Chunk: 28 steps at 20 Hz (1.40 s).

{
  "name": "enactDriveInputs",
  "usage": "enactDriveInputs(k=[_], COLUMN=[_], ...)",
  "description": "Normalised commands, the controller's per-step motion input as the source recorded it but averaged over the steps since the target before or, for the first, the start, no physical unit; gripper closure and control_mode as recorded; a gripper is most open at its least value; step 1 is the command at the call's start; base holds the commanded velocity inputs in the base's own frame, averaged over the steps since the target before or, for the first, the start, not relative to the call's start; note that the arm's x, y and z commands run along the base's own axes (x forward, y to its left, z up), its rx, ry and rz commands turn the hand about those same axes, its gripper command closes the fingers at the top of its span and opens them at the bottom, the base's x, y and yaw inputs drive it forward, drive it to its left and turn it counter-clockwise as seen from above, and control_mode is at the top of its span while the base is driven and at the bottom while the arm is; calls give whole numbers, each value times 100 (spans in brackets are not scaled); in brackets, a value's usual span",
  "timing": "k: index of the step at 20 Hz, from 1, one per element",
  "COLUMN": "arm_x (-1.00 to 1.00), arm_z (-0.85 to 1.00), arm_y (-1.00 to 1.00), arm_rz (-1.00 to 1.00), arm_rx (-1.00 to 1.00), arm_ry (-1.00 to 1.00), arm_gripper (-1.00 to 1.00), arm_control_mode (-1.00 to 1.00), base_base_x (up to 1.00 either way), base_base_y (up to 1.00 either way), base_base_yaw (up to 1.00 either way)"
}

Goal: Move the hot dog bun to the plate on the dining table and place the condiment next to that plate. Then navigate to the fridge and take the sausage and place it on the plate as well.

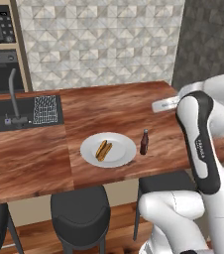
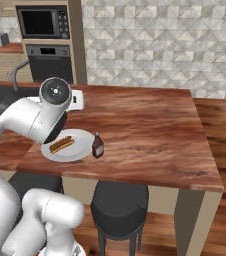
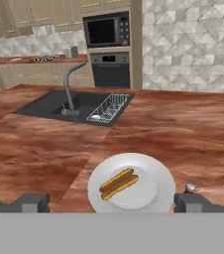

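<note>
Pincer [image 3: 112,202] spread wide, raised and held back short of plate [image 3: 153,173] holding bun [image 3: 118,183].

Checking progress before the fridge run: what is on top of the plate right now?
The hot dog bun lies on the white plate, tilted across its middle. No sausage can be seen. The condiment bottle stands on the table beside the plate, not on it.

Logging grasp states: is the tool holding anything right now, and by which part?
Nothing is held. The tool is open and raised, back from the plate; the hot dog bun lies on it, the condiment bottle beside.
</note>
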Motion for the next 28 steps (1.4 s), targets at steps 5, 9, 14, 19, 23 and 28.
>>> enactDriveInputs(k=[5,9,14,19,23,28], arm_x=[-23,-41,-45,-44,-6,4], arm_z=[-2,-46,-55,-36,-29,-38], arm_y=[-22,-46,-26,-4,3,9], arm_rz=[-58,-41,-26,-6,14,34], arm_rx=[-12,-13,-14,-2,2,7], arm_ry=[49,32,31,14,7,15], arm_gripper=[-100,-100,-100,-100,-100,-100], arm_control_mode=[-100,-100,-100,-100,-100,-100], base_base_x=[0,0,0,0,0,0], base_base_y=[0,0,0,0,0,0], base_base_yaw=[0,0,0,0,0,0])
